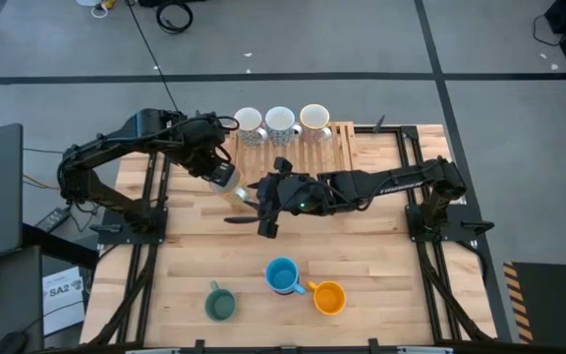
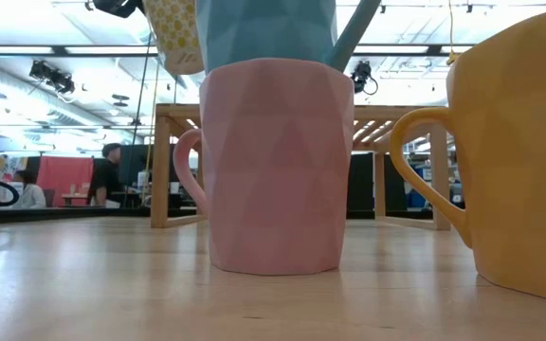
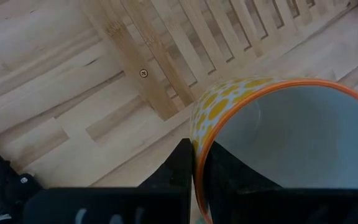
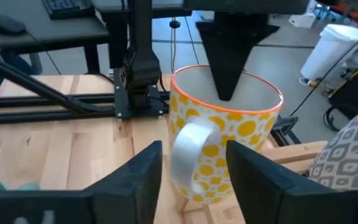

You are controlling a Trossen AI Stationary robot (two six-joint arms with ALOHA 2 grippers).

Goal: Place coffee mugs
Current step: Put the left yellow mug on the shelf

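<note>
A white mug with yellow dots and an orange rim [image 4: 229, 137] hangs above the table's middle, with my left gripper [image 3: 199, 177] shut on its rim. My right gripper [image 4: 194, 180] stands open; its fingers flank the mug's handle [image 4: 191, 155] without plainly touching it. In the high view the left gripper [image 1: 226, 179] and right gripper [image 1: 261, 205] meet just before the wooden rack. A blue mug [image 1: 281, 275] sits stacked on a pink mug [image 2: 273, 166] near the front, with a green mug [image 1: 220, 304] and an orange mug [image 1: 329, 297] on either side. My left gripper pinches the dotted mug's rim wall [image 3: 197, 134], one finger inside the mug [image 3: 235, 174] and one outside [image 3: 180, 171]. The fingers come from above, slanting down. The mug hangs roughly upright, mouth up, clear of the table [image 2: 173, 33].
Three mugs [image 1: 249, 122] [image 1: 281, 121] [image 1: 314, 119] stand in a row on the slatted wooden rack [image 1: 347, 138] at the far side; one shows a grey pattern [image 4: 347, 155]. Black frame rails [image 1: 150, 197] run along both table sides. Bare wood lies between the arms and the front mugs.
</note>
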